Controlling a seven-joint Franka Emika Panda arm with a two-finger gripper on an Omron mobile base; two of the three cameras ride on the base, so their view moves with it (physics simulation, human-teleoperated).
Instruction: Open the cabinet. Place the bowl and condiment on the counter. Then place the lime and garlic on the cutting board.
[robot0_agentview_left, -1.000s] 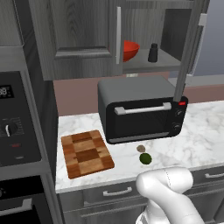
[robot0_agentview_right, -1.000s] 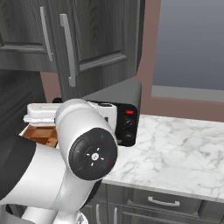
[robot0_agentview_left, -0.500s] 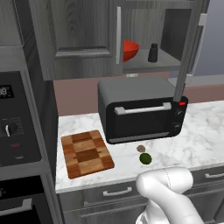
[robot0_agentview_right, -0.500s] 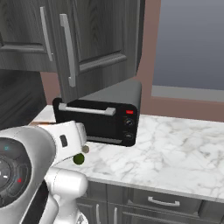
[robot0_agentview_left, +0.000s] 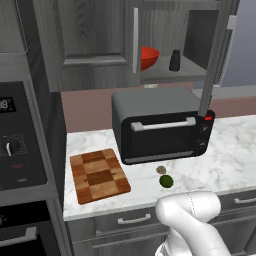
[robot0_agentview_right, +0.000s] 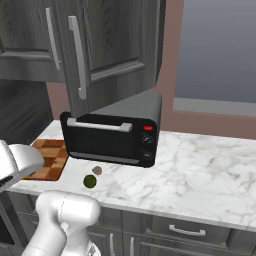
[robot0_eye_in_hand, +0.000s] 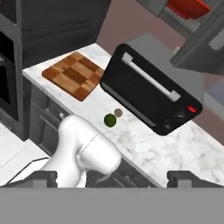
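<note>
The cabinet (robot0_agentview_left: 95, 45) stands open above the toaster oven (robot0_agentview_left: 162, 127), its right door (robot0_agentview_left: 216, 55) swung out. Inside, above the oven, sit the bowl (robot0_agentview_left: 148, 56) and, just right of it, the condiment (robot0_agentview_left: 174, 60). So the step in hand looks like fetching the bowl. The gripper (robot0_eye_in_hand: 111, 177) hangs low and far back from the oven with its fingers spread wide and nothing between them. A good reach would rise past the oven's front, steer left of the door's edge, and take the bowl by its near rim.

The lime (robot0_agentview_left: 166, 181) and garlic (robot0_agentview_left: 161, 170) lie on the counter (robot0_agentview_left: 227, 160) in front of the oven, left of them the cutting board (robot0_agentview_left: 99, 175). The left base view looks into the shelf; the right base view meets the door's outer face (robot0_agentview_right: 112, 45) instead.
</note>
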